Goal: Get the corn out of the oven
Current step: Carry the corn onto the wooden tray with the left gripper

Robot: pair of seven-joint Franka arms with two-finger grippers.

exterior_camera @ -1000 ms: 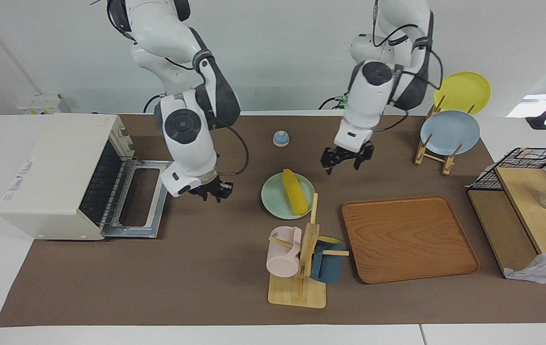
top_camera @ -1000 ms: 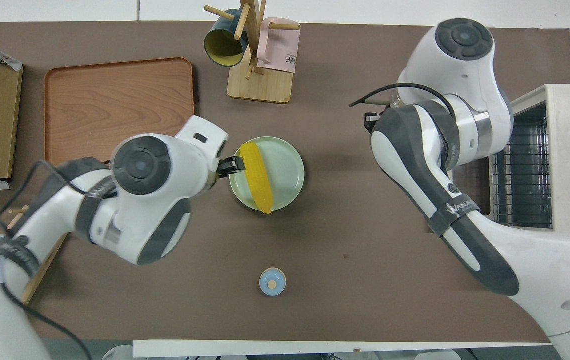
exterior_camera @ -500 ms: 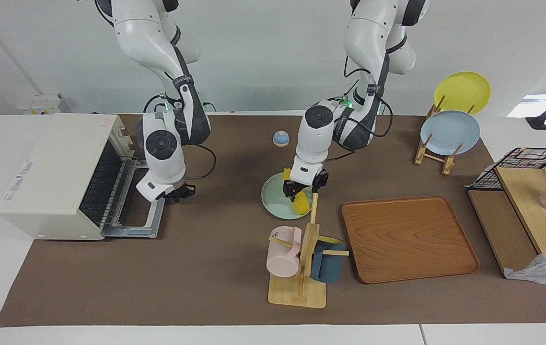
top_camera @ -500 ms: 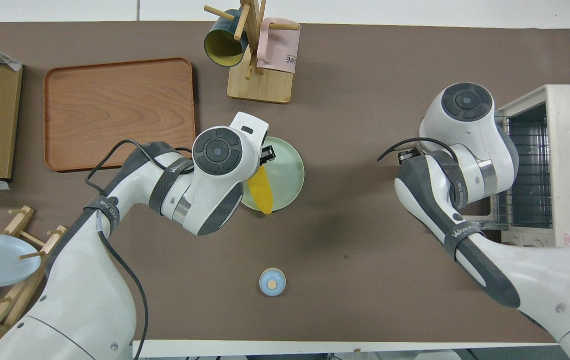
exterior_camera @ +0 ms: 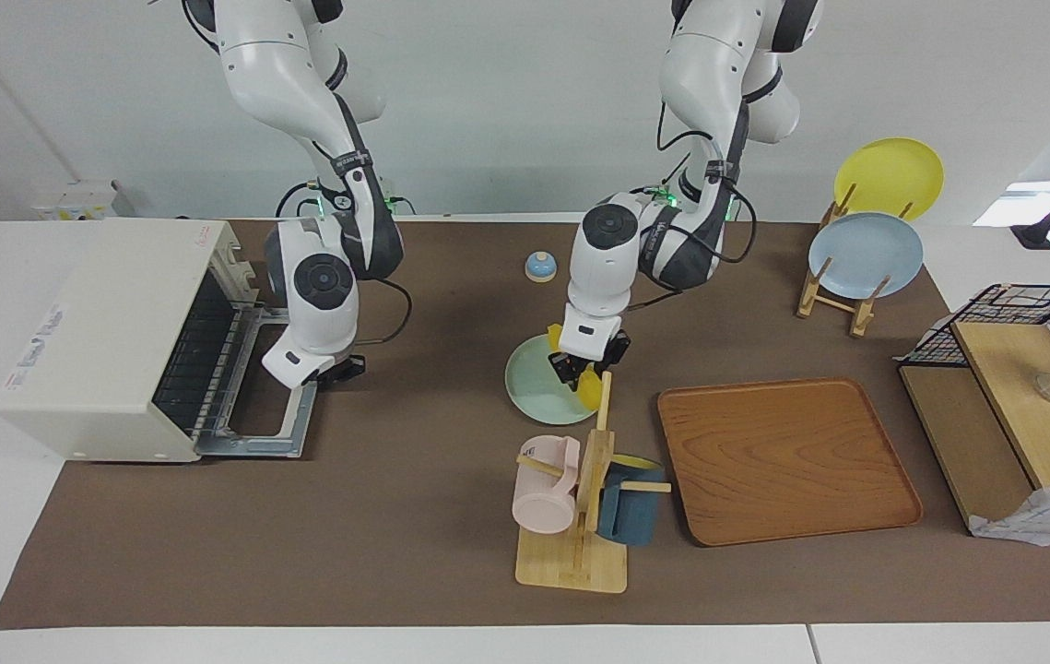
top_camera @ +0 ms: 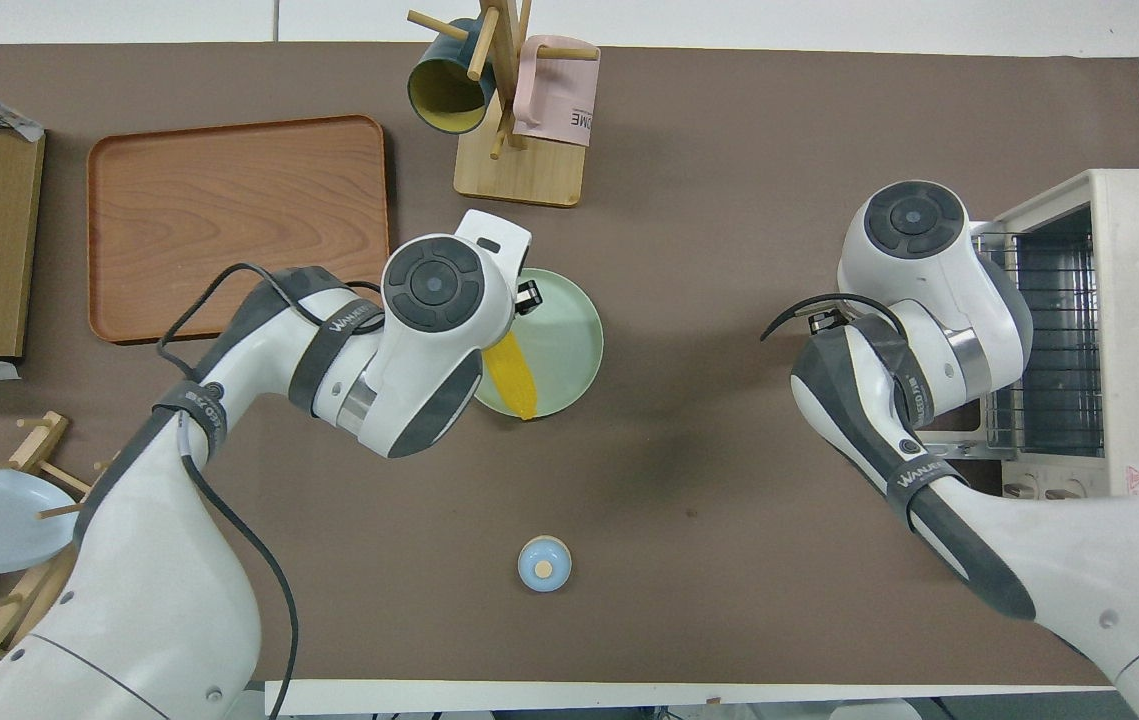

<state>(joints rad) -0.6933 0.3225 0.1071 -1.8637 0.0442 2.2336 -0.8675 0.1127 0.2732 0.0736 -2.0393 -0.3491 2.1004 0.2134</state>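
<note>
The yellow corn (exterior_camera: 591,392) lies on a pale green plate (exterior_camera: 529,387) in the middle of the table, outside the oven. It also shows in the overhead view (top_camera: 511,375) on the plate (top_camera: 564,340). My left gripper (exterior_camera: 584,365) is down on the plate with its fingers closed around the corn near one end. The off-white oven (exterior_camera: 110,332) stands at the right arm's end with its door (exterior_camera: 271,397) folded down flat and its rack (top_camera: 1059,330) bare. My right gripper (exterior_camera: 337,372) hangs low over the edge of the open door.
A wooden mug rack (exterior_camera: 580,498) with a pink and a blue mug stands just farther from the robots than the plate. A wooden tray (exterior_camera: 787,456) lies beside it. A small blue bell (exterior_camera: 540,266), a plate stand (exterior_camera: 864,254) and a black wire basket (exterior_camera: 1013,318) are also here.
My left gripper came down from the air onto the corn and closed on it; corn and plate shifted slightly. My right gripper drew back toward the oven door.
</note>
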